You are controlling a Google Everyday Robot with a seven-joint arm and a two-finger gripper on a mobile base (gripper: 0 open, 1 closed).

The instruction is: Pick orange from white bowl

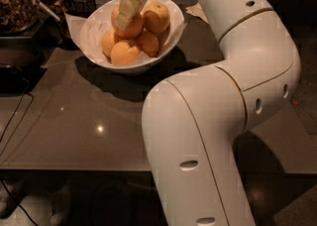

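Observation:
The white bowl [130, 66] stands at the back of the grey table, lined with white paper [81, 28] and piled with oranges. The orange [136, 26], deep-coloured and the largest, lies on top of the pile. My gripper [125, 22] reaches down into the bowl from above. One cream finger [130, 4] lies across the orange's front and the other is hidden, and the gripper is shut. A paler orange [156, 16] sits just to its right, and smaller oranges [125, 52] lie below.
My white arm [223, 121] fills the right half of the view and hides the table there. A glass container of brown bits [15, 2] and dark appliances [15, 71] stand at the left. A cable [14, 121] runs across the grey table [74, 126].

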